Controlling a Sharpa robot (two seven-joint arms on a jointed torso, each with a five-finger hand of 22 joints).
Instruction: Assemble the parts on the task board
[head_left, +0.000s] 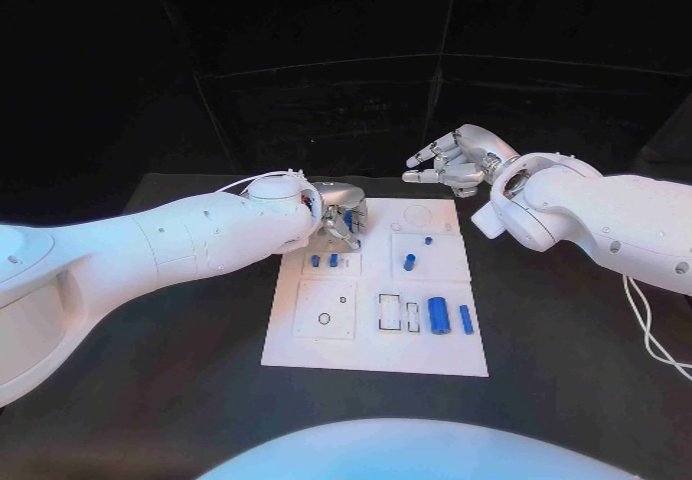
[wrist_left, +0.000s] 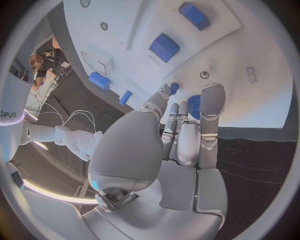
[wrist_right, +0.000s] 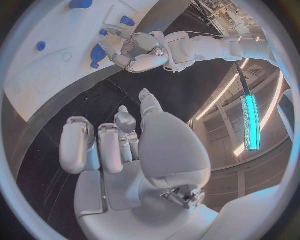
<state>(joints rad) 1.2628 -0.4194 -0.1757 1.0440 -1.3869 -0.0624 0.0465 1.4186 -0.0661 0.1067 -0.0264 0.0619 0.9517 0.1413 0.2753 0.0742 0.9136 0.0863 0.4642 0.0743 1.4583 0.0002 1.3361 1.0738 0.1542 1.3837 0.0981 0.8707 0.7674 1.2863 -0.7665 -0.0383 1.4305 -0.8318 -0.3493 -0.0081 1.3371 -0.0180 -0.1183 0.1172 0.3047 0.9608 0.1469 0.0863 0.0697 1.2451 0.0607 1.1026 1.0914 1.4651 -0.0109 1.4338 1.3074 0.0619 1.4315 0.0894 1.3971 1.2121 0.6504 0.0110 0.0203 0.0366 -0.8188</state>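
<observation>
Head view, left hand (head_left: 340, 213) gripping blue part (head_left: 348, 216) over task board (head_left: 378, 352), right hand (head_left: 456, 160) spread empty, no legible writing

White task board (head_left: 332, 345) lies flat mid-table, small blue parts (head_left: 438, 315) scattered on it.

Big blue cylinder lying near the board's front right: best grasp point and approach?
Take the large blue cylinder across its middle, coming from above with fingers on its two long curved sides. It lies flat on the task board, its long axis running near to far, so the ends offer little. The slimmer blue piece lies close on its right, so that side looks tight.
</observation>
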